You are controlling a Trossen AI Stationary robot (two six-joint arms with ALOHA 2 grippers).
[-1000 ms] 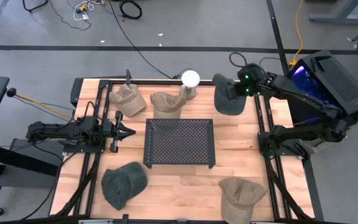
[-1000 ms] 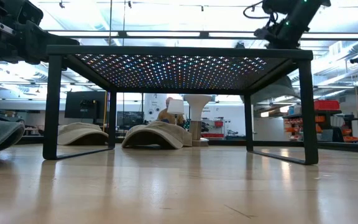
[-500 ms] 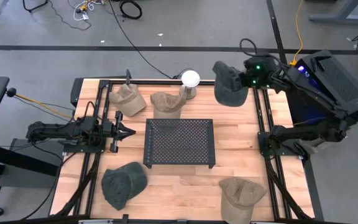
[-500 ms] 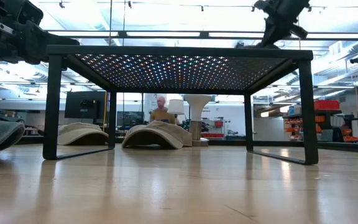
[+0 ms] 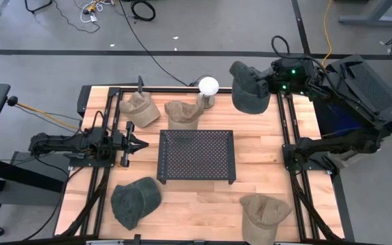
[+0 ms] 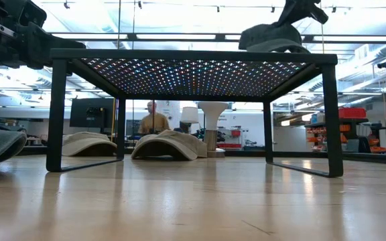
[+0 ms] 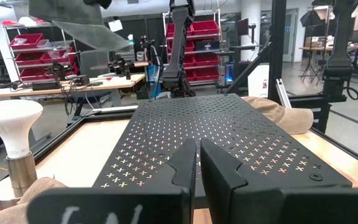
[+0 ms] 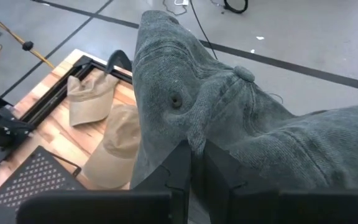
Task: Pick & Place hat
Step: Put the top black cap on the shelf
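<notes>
Above table's far right corner: right pincer [image 5: 272, 84] clamped on grey hat [image 5: 249, 88], hat hanging off fingertips, airborne.

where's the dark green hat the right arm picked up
In the high view the dark green hat hangs from the right hand at the table's far right corner, beside the white bulb.

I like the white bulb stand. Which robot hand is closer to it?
Right. The right gripper, holding a dark green hat, is just beside the white bulb stand; the left gripper waits farther off.
</notes>
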